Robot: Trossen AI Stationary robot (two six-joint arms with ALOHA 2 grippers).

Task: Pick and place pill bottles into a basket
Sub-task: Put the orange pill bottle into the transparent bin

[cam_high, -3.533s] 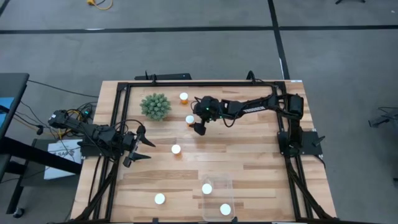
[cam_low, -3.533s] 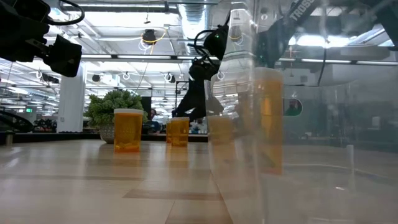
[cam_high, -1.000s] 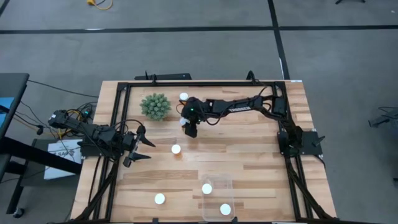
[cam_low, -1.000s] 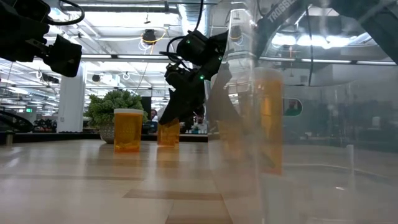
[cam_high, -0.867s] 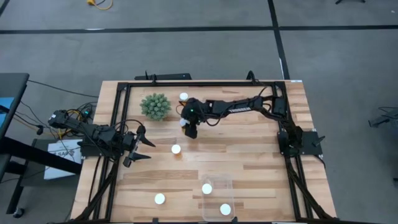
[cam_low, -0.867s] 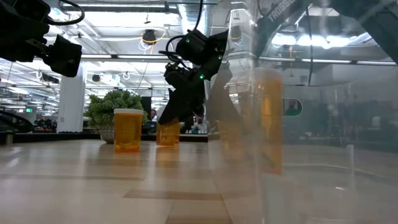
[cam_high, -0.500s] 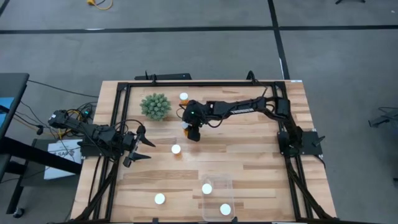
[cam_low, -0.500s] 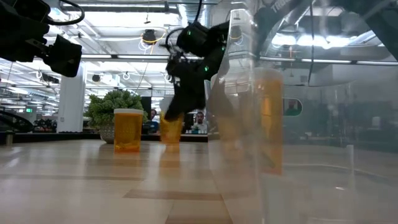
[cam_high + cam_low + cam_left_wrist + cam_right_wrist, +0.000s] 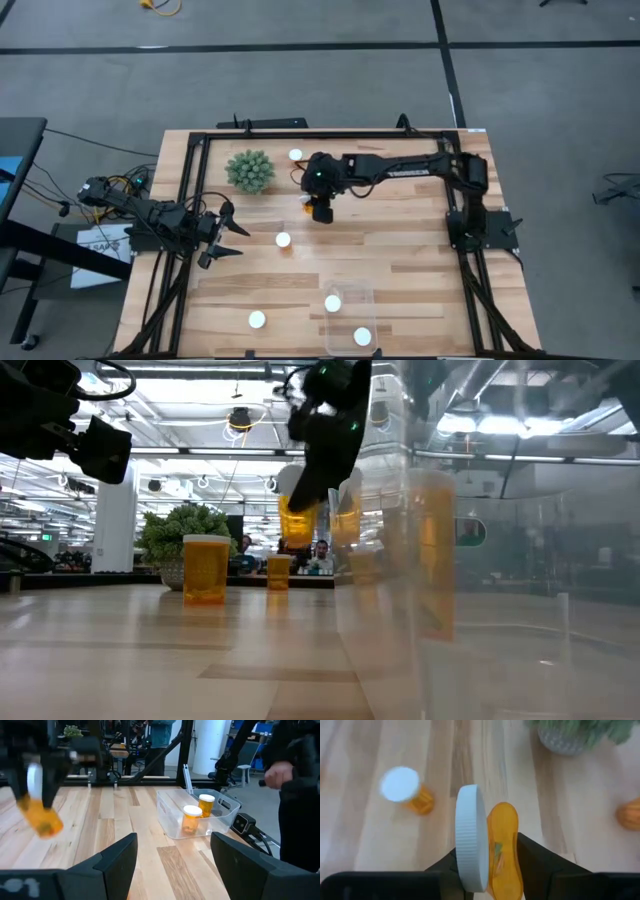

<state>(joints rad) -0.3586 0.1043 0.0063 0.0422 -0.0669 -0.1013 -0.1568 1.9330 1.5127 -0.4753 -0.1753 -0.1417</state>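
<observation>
Table: light wooden top ringed by a black frame, filling the lower middle of the high view.
Right arm: reaching in from the right edge toward upper centre of the high view.
Left arm: parked at the left edge of the table, mid-height in the high view.
Plant: spiky green ball, upper left of the table.
Basket: clear bin at lower centre of the high view; two bottles standing inside, white caps up.
Right gripper: pinching a bottle, lifted clear of the table, just right of the plant.
Left gripper: fingers spread apart, holding nothing.
Held bottle: orange, tilted on its side between the dark fingers, white cap beside them in the right wrist view.
Loose bottles: one near the top edge, one left of centre, one at lower left, all upright on the table.
</observation>
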